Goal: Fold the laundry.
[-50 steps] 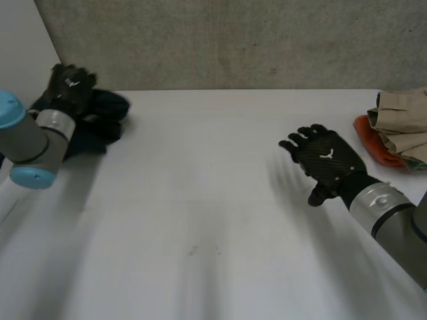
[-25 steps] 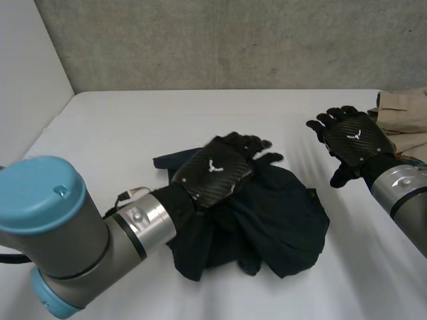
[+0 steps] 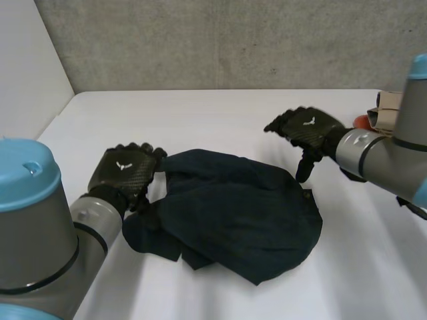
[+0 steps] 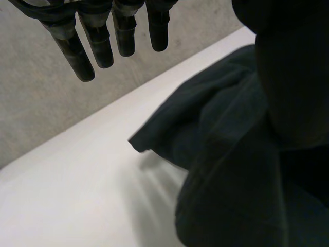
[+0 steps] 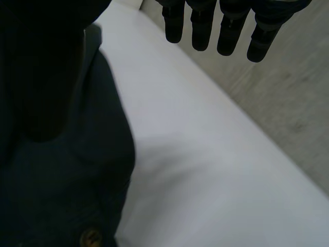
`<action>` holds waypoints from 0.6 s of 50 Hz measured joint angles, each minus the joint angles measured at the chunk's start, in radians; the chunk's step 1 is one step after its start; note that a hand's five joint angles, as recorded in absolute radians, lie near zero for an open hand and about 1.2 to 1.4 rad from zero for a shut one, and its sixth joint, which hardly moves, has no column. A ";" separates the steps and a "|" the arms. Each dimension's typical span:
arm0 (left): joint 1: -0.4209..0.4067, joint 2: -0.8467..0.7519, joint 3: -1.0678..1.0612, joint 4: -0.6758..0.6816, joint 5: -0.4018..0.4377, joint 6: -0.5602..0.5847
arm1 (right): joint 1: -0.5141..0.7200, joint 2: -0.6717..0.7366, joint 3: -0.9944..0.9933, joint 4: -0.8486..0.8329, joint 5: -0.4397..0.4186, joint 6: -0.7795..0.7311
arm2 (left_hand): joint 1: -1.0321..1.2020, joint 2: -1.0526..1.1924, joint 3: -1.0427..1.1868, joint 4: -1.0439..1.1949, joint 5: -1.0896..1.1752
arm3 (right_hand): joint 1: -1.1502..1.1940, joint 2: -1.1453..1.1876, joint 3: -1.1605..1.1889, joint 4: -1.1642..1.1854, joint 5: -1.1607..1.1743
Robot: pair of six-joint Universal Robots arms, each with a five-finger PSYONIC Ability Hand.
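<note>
A dark, crumpled garment lies in the middle of the white surface; the left robot hand is at its left edge, fingers straight, holding nothing; the right robot hand hangs over its far right edge, fingers wide, empty.

The crumpled dark navy cloth garment is plain, with one small brown round button. The flat table is white. The left hand and right hand are black with a fine weave pattern and a white mark. The rough wall is mottled grey.
</note>
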 measured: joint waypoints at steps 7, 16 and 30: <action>0.031 -0.004 -0.021 0.011 0.015 -0.002 | 0.012 0.096 -0.027 0.036 0.051 -0.002 | 0.000 0.000 0.000 0.000 0.000 | 0.000 0.000 0.000 0.000 0.000; 0.146 -0.064 0.067 0.037 0.101 0.004 | 0.034 0.140 0.016 -0.050 0.081 0.020 | 0.000 0.000 0.000 0.000 0.000 | 0.000 0.000 0.000 0.000 0.000; 0.215 -0.371 0.371 0.039 0.382 0.085 | 0.079 0.202 0.000 -0.156 0.092 0.082 | 0.000 0.000 0.000 0.000 0.000 | 0.856 0.958 0.968 0.968 0.924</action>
